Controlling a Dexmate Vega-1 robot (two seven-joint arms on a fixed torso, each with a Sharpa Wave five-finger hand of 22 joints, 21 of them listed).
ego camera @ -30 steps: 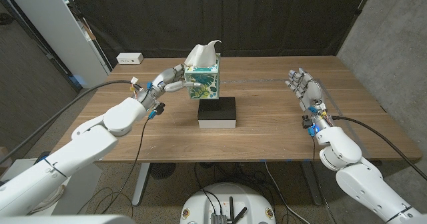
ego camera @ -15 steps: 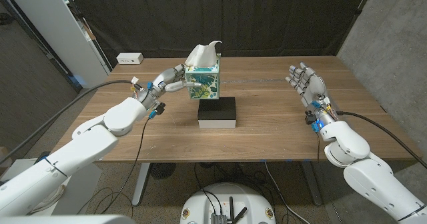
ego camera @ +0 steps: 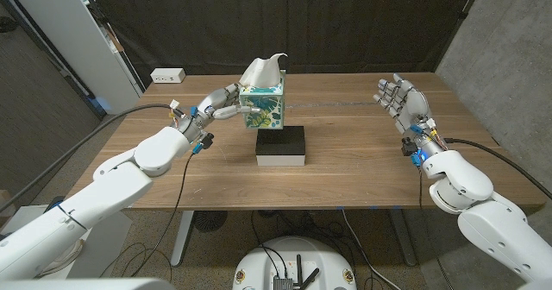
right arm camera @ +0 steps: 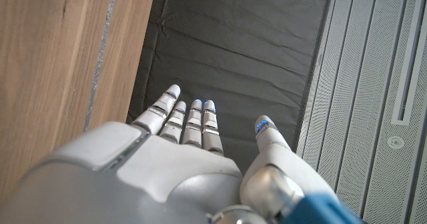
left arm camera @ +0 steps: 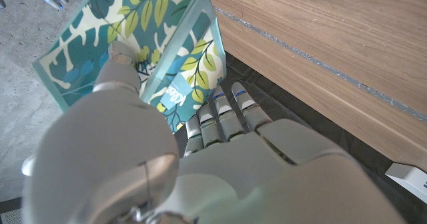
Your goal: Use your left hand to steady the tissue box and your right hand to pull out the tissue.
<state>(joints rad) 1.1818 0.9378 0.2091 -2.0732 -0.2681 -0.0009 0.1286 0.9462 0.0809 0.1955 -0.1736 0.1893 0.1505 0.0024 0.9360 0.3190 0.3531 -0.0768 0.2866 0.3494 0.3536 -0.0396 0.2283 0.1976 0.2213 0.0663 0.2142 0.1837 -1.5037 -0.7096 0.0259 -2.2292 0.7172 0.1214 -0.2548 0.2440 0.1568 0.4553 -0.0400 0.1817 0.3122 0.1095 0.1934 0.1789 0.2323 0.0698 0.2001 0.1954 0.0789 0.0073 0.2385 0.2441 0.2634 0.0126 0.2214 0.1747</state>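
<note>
One white tissue (ego camera: 264,66), soft and light, best pinched at its peak, rises from the leaf-printed box (ego camera: 261,106) gripped by left hand (ego camera: 222,104); right hand (ego camera: 402,102) spread wide, empty, far right.

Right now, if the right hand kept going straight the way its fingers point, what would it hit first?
Probably nothing on the table: the right hand points past the far edge of the table toward the dark curtain. Depth is hard to judge.
</note>
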